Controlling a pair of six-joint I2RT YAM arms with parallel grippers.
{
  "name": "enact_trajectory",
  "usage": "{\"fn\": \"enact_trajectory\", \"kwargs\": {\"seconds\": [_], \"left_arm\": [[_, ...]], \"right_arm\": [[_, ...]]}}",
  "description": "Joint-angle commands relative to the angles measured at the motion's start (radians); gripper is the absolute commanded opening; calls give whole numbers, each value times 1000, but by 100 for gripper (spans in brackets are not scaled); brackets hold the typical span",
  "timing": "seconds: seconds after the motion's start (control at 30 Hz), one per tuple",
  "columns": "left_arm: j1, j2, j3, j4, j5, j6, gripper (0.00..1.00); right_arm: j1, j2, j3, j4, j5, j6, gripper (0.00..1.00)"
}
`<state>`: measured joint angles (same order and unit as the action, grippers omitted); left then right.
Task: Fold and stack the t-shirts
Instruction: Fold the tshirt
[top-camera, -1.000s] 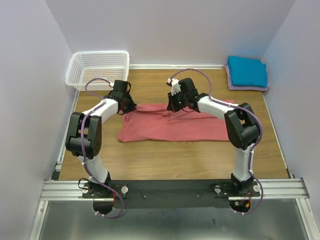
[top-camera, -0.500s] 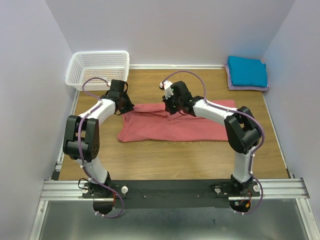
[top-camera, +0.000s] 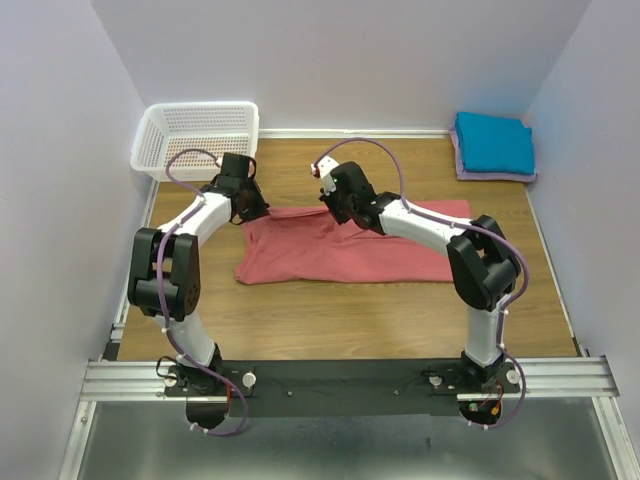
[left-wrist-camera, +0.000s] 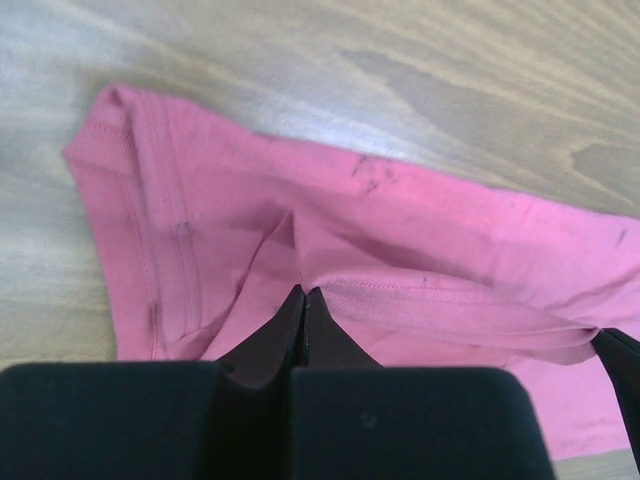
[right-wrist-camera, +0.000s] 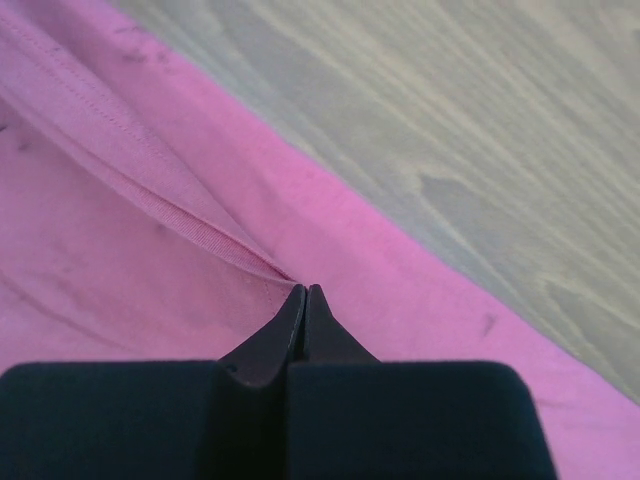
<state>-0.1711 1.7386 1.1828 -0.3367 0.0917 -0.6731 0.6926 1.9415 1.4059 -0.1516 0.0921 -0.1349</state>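
Note:
The salmon-pink t-shirt (top-camera: 340, 255) lies spread across the middle of the wooden table. My left gripper (top-camera: 252, 212) is shut on a fold of its far left edge; the left wrist view shows the pinched seam at my closed tips (left-wrist-camera: 304, 292) and the pink cloth (left-wrist-camera: 420, 250). My right gripper (top-camera: 340, 214) is shut just short of the far edge near the middle; the right wrist view shows its closed tips (right-wrist-camera: 304, 290) pinching a hem of the pink cloth (right-wrist-camera: 120, 260). The teal-blue t-shirt (top-camera: 493, 142) lies folded on the pale lavender one (top-camera: 462, 170) at the far right.
A white lattice basket (top-camera: 198, 138) stands at the far left corner, just behind my left gripper. Walls enclose the table at the back and both sides. The metal rail (top-camera: 340, 378) with the arm bases runs along the near edge.
Both grippers have risen slightly. The fold between them has flattened and stretched.

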Motion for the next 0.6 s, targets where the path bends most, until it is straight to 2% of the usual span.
{"fn": "enact_trajectory", "kwargs": {"seconds": [0.0,0.23,0.57], "left_arm": [[15,56,76,-19,14,30,0],[15,107,129,-35,14,36,0],[25,56,63,-39,29,56,0]], "right_arm": [[1,53,54,-9,143,-41,1],[4,83,68,-8,133,-72,1],[61,39,7,-6,167,-49,1]]}}
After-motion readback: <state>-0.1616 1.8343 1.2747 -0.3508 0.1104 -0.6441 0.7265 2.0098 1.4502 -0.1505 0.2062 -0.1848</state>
